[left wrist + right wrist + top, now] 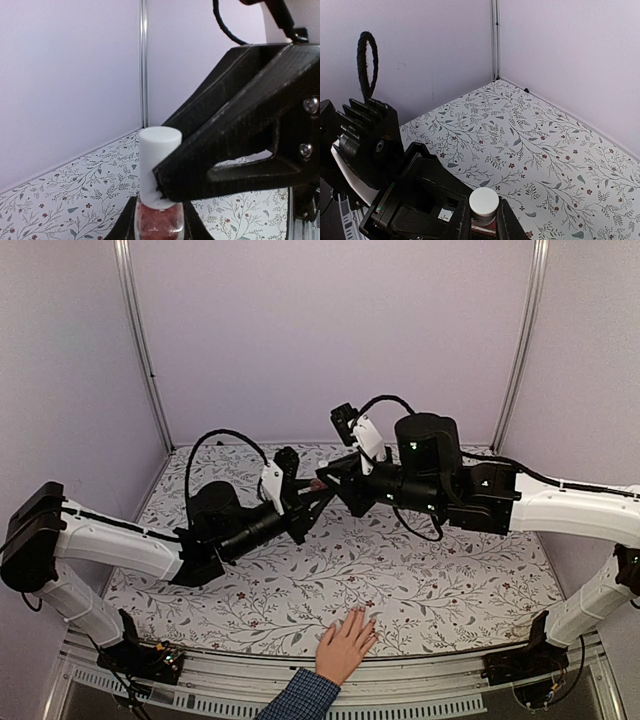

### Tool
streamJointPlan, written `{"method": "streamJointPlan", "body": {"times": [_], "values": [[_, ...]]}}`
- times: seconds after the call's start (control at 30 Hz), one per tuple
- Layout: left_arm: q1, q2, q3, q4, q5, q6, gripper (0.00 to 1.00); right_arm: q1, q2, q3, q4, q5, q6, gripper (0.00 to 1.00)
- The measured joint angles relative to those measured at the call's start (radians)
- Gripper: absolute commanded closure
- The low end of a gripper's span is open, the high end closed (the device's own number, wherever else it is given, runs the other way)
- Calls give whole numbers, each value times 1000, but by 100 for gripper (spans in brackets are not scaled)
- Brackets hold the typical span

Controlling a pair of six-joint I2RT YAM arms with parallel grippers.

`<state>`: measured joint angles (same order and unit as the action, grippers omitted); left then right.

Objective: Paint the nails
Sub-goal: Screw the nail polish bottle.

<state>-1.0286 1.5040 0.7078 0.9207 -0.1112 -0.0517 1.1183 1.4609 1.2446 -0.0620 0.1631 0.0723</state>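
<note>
both arms meet in the air over the middle of the table [450, 590]. left gripper [310, 496] clenched on the glass body of a small bottle [159, 222] of reddish-pink polish, held upright. right gripper [484, 222] clenched on its white cap [484, 201], which sits on the bottle. hand [345, 645] with blue checked cuff [300, 697] lies flat at the near table edge, fingers spread, well apart from both grippers. nails [363, 617] at the fingertips, too small to see any detail.

Middle's pretty jammed: black left pincer [316, 491] and black right pincer [329, 481] meet above the floral-print counter [430, 580]. Bare counter between them and the light-skinned hand with blue checked cuff [345, 645] at the near edge.
</note>
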Motion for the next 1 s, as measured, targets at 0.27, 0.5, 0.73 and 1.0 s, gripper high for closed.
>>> {"method": "streamJointPlan", "body": {"times": [0.27,0.5,0.73,1.0], "values": [[30,-30,-4,-18,130,-16,100,8,-95,-128,29,-126,-10,32],[59,-100,-7,18,452,-31,100,14,-208,-212,26,-267,-66,33],[59,-94,-5,25,856,-67,100,14,-270,-216,25,-445,-169,37],[45,-34,35,23,1139,-114,100,16,-274,-170,-43,-703,-316,47]]}}
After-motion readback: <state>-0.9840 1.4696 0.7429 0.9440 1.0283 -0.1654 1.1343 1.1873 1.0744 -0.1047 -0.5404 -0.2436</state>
